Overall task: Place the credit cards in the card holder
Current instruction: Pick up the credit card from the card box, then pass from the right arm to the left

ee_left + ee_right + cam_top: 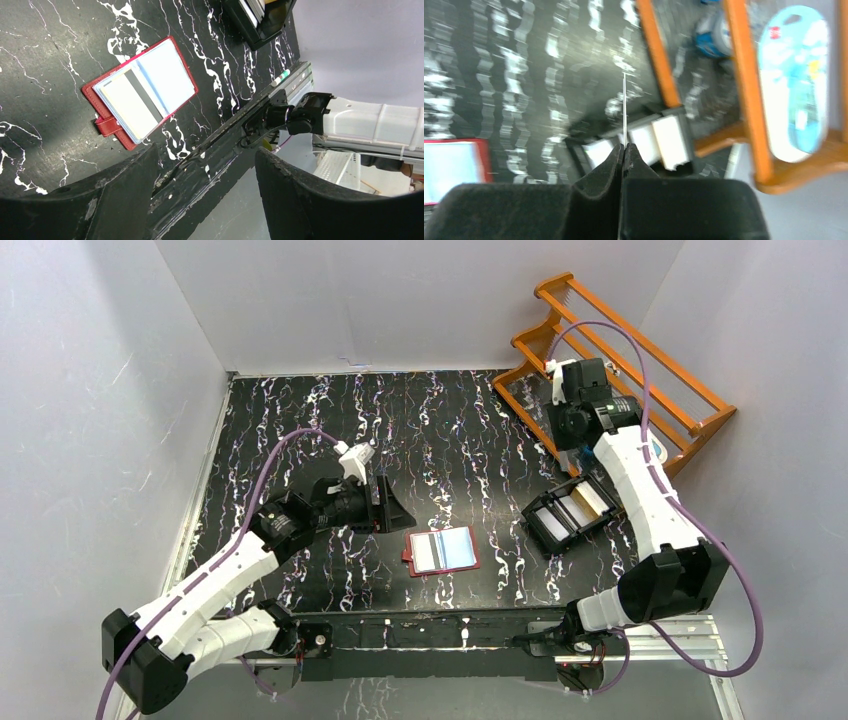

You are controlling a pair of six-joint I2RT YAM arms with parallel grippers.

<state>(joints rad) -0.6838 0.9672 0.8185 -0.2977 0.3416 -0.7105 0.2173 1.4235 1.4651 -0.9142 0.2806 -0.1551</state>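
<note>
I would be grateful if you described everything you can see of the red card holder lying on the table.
The card holder is a small dark red folding case that looks like leather. It lies open and flat on the black, white-veined table, near the front edge and about mid-width. A short red closing tab sticks out from one side. Inside, clear pockets hold pale cards, and one card shows a dark stripe. Only the table touches the holder.

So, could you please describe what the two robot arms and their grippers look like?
Both the left arm and right arm have white plastic shells with black joints and bases. A purple cable loops along each. The left gripper and right gripper have matte black, wedge-shaped fingers.
</note>
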